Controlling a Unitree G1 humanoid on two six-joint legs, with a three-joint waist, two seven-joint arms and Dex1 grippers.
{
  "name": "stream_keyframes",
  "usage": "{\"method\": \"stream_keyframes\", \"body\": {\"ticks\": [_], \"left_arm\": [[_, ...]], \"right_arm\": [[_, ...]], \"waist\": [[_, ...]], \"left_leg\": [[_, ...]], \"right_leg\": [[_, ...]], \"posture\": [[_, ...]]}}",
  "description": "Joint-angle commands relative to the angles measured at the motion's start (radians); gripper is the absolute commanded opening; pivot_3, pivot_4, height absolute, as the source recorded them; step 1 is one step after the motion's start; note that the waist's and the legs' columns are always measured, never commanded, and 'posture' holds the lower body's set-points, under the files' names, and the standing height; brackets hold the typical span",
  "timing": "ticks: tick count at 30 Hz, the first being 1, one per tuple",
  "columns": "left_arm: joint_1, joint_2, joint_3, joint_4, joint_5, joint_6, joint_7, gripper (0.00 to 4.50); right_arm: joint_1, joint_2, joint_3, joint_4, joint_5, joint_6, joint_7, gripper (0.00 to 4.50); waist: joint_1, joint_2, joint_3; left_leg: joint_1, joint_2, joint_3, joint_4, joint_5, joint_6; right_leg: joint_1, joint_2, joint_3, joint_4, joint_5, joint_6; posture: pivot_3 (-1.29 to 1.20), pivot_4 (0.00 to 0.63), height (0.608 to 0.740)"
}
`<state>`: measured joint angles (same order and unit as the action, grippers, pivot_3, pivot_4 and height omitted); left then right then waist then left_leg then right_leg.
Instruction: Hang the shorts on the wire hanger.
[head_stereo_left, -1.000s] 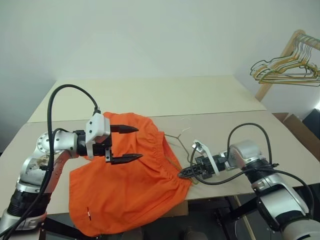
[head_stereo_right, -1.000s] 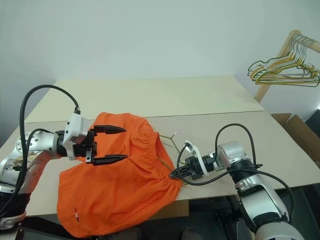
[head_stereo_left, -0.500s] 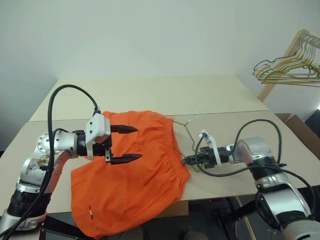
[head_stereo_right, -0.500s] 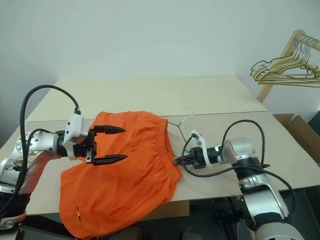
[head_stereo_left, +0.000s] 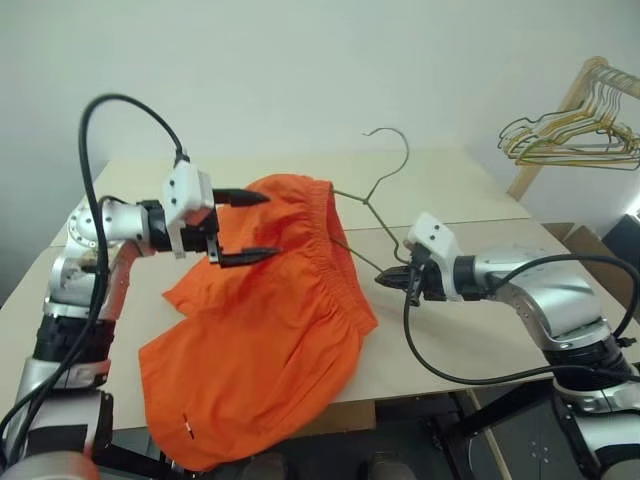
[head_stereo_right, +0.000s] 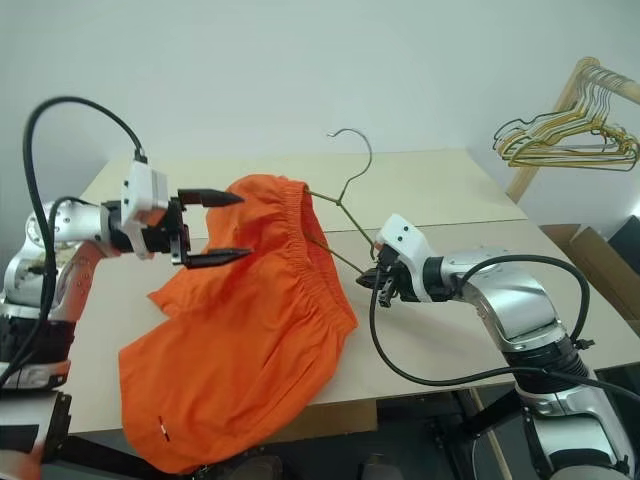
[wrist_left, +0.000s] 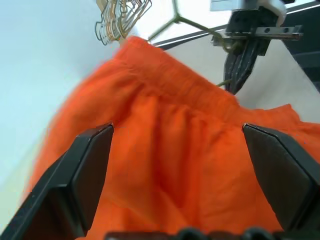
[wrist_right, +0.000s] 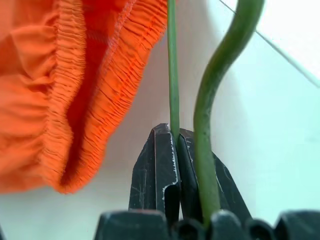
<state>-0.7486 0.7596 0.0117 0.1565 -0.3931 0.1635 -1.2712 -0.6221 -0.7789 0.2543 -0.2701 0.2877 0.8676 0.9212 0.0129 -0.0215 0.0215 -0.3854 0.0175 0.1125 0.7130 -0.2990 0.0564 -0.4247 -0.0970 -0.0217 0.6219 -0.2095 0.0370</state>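
The shorts (head_stereo_left: 270, 310) hang by the waistband from the wire hanger (head_stereo_left: 365, 200), which goes through the waist opening; the legs lie on the table (head_stereo_left: 460, 330), and one leg falls over its near edge. The right gripper (head_stereo_left: 385, 282) is clamped on the lower wire of the hanger and holds it tilted above the table, with the hook (head_stereo_right: 352, 150) pointing up. In the right wrist view the two black fingers (wrist_right: 160, 170) are pressed together on the thin wire. The right arm reaches in from the right side, its forearm almost level, and the gripper points toward the shorts. The left gripper (head_stereo_left: 238, 226) has its fingers wide apart and holds nothing; it points to the right, just beside the raised part of the shorts. The left arm is lifted and bent at the elbow.

The shorts are bright orange with a gathered elastic waistband (wrist_right: 107, 90), and a small white-red tag (head_stereo_left: 186, 428) is near the hem of the hanging leg. The hanger wire is thin and olive-grey.

The table is pale beige, with a seam across it. The wall behind is plain white. At the far right, a bunch of gold and green wire hangers (head_stereo_left: 570, 135) hangs on a wooden rack (head_stereo_left: 560, 120).
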Motion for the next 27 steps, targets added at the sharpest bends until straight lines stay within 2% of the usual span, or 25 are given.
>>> {"method": "stream_keyframes", "body": {"ticks": [1,8,14,18,21,27], "left_arm": [[-0.113,0.022,-0.006,0.1,0.028,-0.087,-0.088,4.48],[-0.218,0.042,-0.122,0.256,0.095,-0.175,-0.332,4.48],[-0.243,0.017,-0.24,0.352,0.174,-0.289,-0.343,4.48],[-0.283,-0.011,-0.281,0.455,0.293,-0.394,-0.342,4.48],[-0.305,-0.025,-0.3,0.518,0.346,-0.486,-0.339,3.89],[-0.337,-0.053,-0.294,0.597,0.381,-0.55,-0.34,2.14]], "right_arm": [[-0.066,-0.029,0.036,-0.024,-0.04,-0.046,0.042,0.0],[-0.175,-0.056,0.141,-0.001,-0.08,-0.03,0.145,0.0],[-0.26,-0.061,0.204,0.028,-0.119,-0.03,0.215,0.0],[-0.3,-0.059,0.232,0.036,-0.134,-0.015,0.251,0.0],[-0.326,-0.052,0.248,0.044,-0.144,0.004,0.265,0.0],[-0.363,-0.051,0.261,0.042,-0.148,0.047,0.284,0.0]], "waist": [[-0.01,0.0,0.0],[-0.044,0.0,0.0],[-0.052,0.0,0.0],[-0.052,0.0,0.0],[-0.053,0.0,0.0],[-0.055,0.0,0.0]], "left_leg": [[0.0,0.0,0.0,0.0,0.0,0.0],[0.0,0.0,0.001,0.0,0.0,0.0],[0.0,0.001,0.001,0.001,-0.002,0.004],[-0.002,0.001,0.001,0.002,-0.002,0.004],[-0.003,0.001,0.001,0.002,-0.002,0.003],[-0.005,0.001,0.001,0.003,-0.002,0.003]], "right_leg": [[0.0,0.0,0.0,-0.001,0.0,0.0],[-0.001,0.0,0.001,0.0,-0.001,0.001],[-0.001,0.0,0.002,0.002,-0.001,0.001],[-0.003,0.0,0.001,0.003,-0.001,0.001],[-0.004,0.0,0.001,0.003,-0.001,0.001],[-0.006,0.0,0.001,0.004,-0.001,0.001]], "posture": [[-0.02,0.0,0.74],[-0.02,0.0,0.74],[-0.03,0.0,0.74],[-0.02,0.0,0.74],[-0.03,0.0,0.74],[-0.04,0.0,0.74]]}}
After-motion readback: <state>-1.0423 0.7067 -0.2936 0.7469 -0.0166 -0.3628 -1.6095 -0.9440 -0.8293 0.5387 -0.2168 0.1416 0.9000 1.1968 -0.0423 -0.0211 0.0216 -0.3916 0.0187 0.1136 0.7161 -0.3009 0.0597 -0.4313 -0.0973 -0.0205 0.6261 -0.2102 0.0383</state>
